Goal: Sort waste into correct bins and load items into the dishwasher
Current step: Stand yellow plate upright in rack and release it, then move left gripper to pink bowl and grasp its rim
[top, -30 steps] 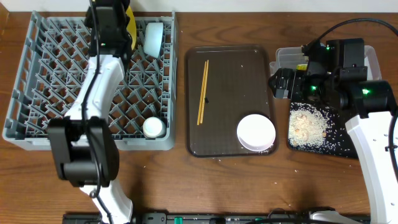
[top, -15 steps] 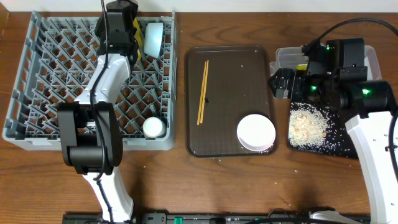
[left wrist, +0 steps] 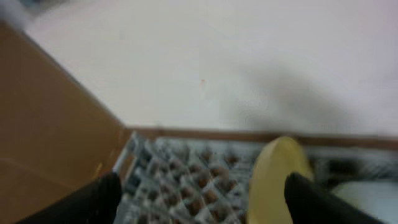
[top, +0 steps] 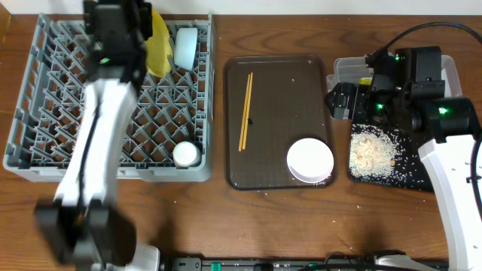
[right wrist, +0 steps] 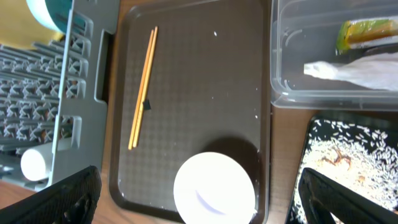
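overhead, change: your left arm (top: 102, 113) has swung left along the back of the rack and is motion-blurred. A second ago it sat right over the round yellow plate (top: 156, 47).
overhead, plate: now uncovered, standing on edge among the pegs at the back of the large grey plastic dish rack (top: 22, 159), just beside the light blue bowl (top: 186, 47). The small pale cup (top: 185, 154) is at the front wall.
overhead, meaning: the plate looks loaded and let go, so that item is likely done.
overhead, left to do: the wooden chopsticks (top: 245, 111) and round white bowl (top: 309, 159) lie on the dark brown serving tray (top: 279, 83), same spots as before.
overhead, right side: your right arm (top: 422, 83) hasn't moved. It is parked over the clear rectangular plastic tub (top: 345, 69) and the shallow black tray (top: 354, 175) of whitish rice scraps (top: 373, 150).
left wrist, fingers: left fingers (left wrist: 87, 202) spread wide with nothing between them. The blurred plate stands beyond them, just let go.
right wrist, fingers: right fingers (right wrist: 68, 199) fully apart and empty, hanging above the clear tub.
right wrist, bins: the green-and-orange snack wrapper (right wrist: 367, 34) and crumpled white paper (right wrist: 348, 70) lie in the tub. The rice is in the black tray.
right wrist, next: probably the chopsticks or the bowl go to the rack. The chopsticks lie thin and flat, so a pinch could slip.
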`<state>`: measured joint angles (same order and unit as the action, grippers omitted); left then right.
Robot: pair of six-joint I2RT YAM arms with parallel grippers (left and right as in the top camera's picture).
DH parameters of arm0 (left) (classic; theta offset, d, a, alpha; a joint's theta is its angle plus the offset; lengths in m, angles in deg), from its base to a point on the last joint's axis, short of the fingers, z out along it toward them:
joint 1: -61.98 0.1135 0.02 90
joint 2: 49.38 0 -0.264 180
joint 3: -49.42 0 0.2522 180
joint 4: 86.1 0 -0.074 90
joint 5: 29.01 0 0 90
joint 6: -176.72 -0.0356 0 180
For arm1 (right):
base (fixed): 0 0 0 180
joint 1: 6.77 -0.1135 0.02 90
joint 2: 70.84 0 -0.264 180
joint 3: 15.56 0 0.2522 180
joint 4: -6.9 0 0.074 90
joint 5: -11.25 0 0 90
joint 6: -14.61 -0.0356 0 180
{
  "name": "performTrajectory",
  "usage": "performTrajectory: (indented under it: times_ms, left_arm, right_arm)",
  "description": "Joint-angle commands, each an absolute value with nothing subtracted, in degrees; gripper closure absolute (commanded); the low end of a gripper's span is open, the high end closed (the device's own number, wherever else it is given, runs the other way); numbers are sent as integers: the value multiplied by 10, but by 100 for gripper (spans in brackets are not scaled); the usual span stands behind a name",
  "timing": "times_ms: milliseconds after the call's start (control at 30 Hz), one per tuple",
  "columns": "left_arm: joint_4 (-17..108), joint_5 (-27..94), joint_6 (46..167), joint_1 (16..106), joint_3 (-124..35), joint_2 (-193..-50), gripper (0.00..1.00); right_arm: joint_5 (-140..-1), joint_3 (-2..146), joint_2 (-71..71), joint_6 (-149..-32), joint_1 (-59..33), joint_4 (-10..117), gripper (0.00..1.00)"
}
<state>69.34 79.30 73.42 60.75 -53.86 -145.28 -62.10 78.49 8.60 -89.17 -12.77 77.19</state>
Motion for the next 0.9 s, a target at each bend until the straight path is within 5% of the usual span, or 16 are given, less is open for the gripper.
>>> performTrajectory:
  times_ms: [0, 133, 333, 700, 867]
  left_arm:
    - [582, 597, 884, 606, -544, -1392, 14]
    - [439, 443, 983, 588, -542, -1389, 12]
    - [299, 415, 1120, 491, -511, -1426, 11]
    - [368, 429, 1180, 303, -454, -1532, 7]
    - [395, 430, 1205, 260, -454, -1593, 13]
  right_arm:
    - [-622, 788, 87, -886, -125, 773, 1]
    - [-622, 788, 87, -886, -125, 773, 1]
    - [-622, 788, 87, -886, -125, 773, 1]
    - [-622, 788, 87, -886, -125, 773, 1]
    - [-622, 788, 87, -886, -125, 773, 1]
